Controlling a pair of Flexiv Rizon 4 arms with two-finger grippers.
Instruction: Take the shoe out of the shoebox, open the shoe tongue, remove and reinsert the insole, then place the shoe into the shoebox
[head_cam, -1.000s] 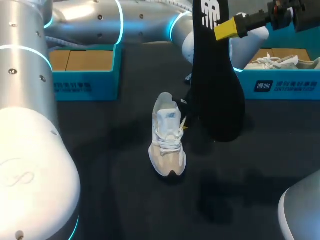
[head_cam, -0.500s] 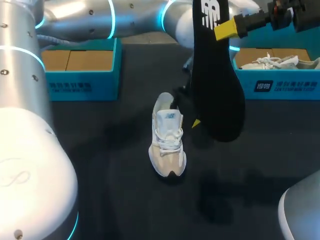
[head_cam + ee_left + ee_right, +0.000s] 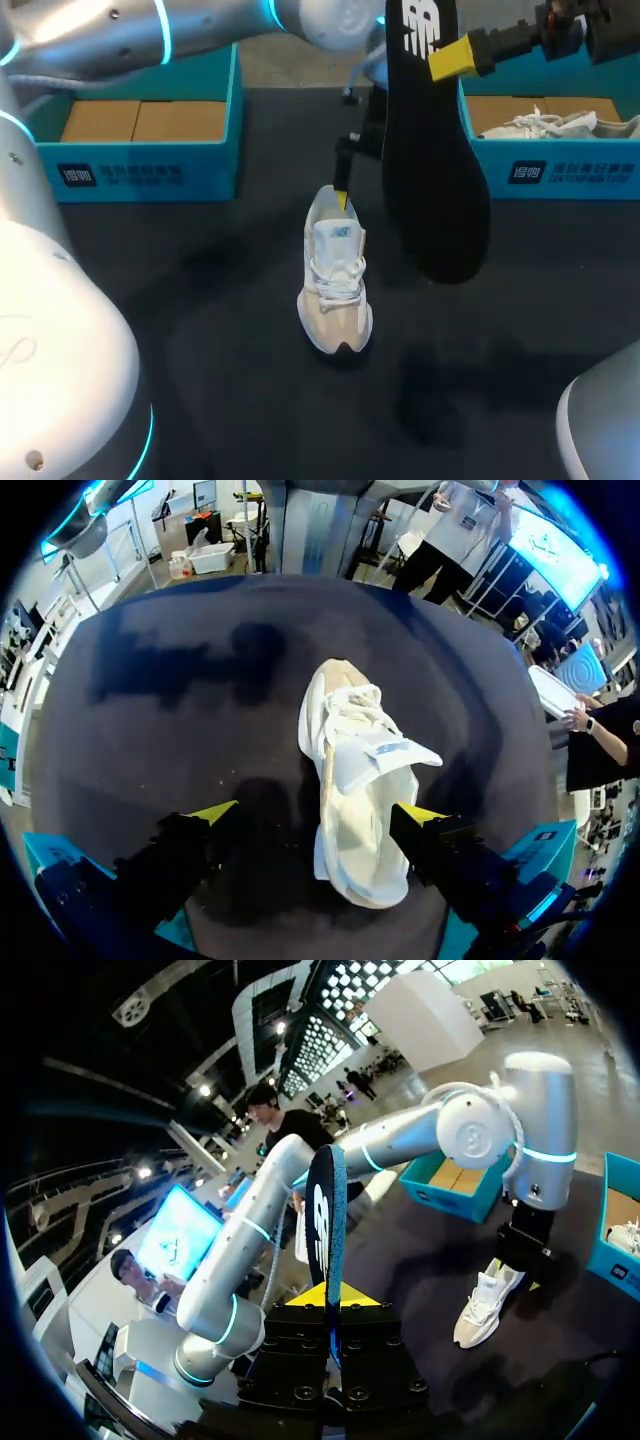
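Head view: the pale shoe stands mid-surface, toe toward 6 o'clock. The left claw hangs at its heel, at the shoe's 12 o'clock. The right claw pinches the black insole, which hangs upright at the shoe's 2 o'clock. One teal shoebox sits at 10 o'clock, another shoebox at 2 o'clock.

Left wrist view: the left claw is spread wide, with the shoe between its fingers, heel nearest and tongue lifted.

Right wrist view: the right claw is clamped on the insole, seen edge-on. The shoe lies at its 3 o'clock, under the left arm.
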